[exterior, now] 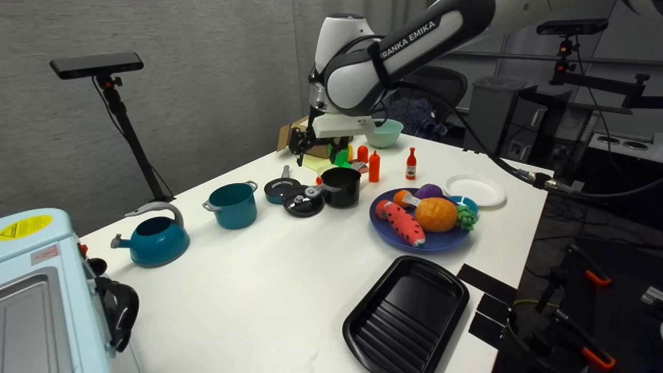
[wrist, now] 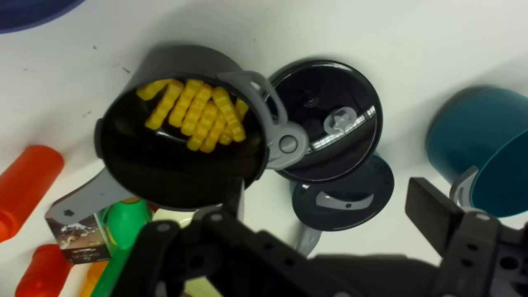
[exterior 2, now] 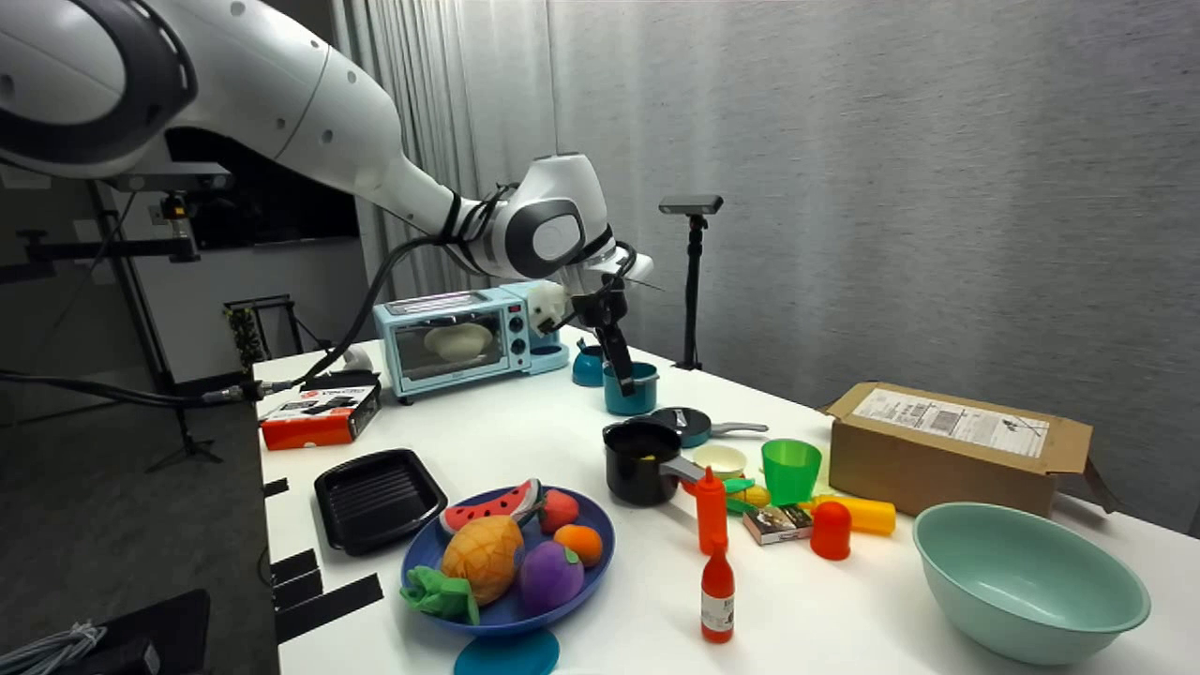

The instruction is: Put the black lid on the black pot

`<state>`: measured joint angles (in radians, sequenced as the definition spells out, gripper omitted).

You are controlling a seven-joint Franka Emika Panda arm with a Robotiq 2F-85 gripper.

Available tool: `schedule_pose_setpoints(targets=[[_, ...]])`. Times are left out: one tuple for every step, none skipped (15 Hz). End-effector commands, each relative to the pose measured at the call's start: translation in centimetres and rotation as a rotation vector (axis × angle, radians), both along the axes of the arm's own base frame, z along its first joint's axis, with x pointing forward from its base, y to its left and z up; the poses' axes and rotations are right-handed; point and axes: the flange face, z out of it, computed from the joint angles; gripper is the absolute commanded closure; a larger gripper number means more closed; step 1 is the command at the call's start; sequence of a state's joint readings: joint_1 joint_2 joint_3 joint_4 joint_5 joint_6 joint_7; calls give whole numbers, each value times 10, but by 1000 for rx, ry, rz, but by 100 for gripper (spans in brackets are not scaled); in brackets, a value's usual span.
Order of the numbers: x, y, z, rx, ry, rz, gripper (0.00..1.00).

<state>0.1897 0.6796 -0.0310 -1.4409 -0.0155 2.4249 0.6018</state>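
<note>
The black lid (wrist: 305,84) is a flat glossy disc with a small grey star knob. In the wrist view it lies beside the black pot (wrist: 194,60), overlapped by the pot's grey side piece. The lid (exterior: 305,208) and pot (exterior: 346,191) also show in an exterior view. The uncovered pot (exterior 2: 637,473) holds yellow fry-like pieces. The lid is hard to make out there, behind the pot. My gripper (wrist: 332,204) is open and empty, its fingers wide apart. It hovers above the cookware in both exterior views (exterior: 316,158) (exterior 2: 626,384). Its left finger overlaps the pot's edge in the wrist view.
A small teal pan with a dark top (wrist: 342,206) lies against or under the lid's edge; contact is unclear. A teal pot (exterior: 235,207) and teal kettle (exterior: 158,243) stand nearby. A blue fruit plate (exterior: 422,241), red bottles (exterior 2: 711,516) and cardboard box (exterior 2: 937,469) surround them.
</note>
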Motion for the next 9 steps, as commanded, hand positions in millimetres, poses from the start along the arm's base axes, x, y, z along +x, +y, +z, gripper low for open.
schedule_pose_setpoints(targets=[[26, 20, -17, 4, 6, -52, 0], [28, 23, -22, 7, 15, -79, 0], [30, 24, -29, 6, 26, -111, 0], [32, 24, -34, 17, 35, -133, 0], [34, 26, -39, 35, 31, -146, 0], [36, 21, -39, 57, 8, -141, 0], [38, 22, -42, 67, -6, -129, 0], [41, 23, -44, 72, -20, -113, 0], [43, 24, -46, 68, -35, -109, 0]])
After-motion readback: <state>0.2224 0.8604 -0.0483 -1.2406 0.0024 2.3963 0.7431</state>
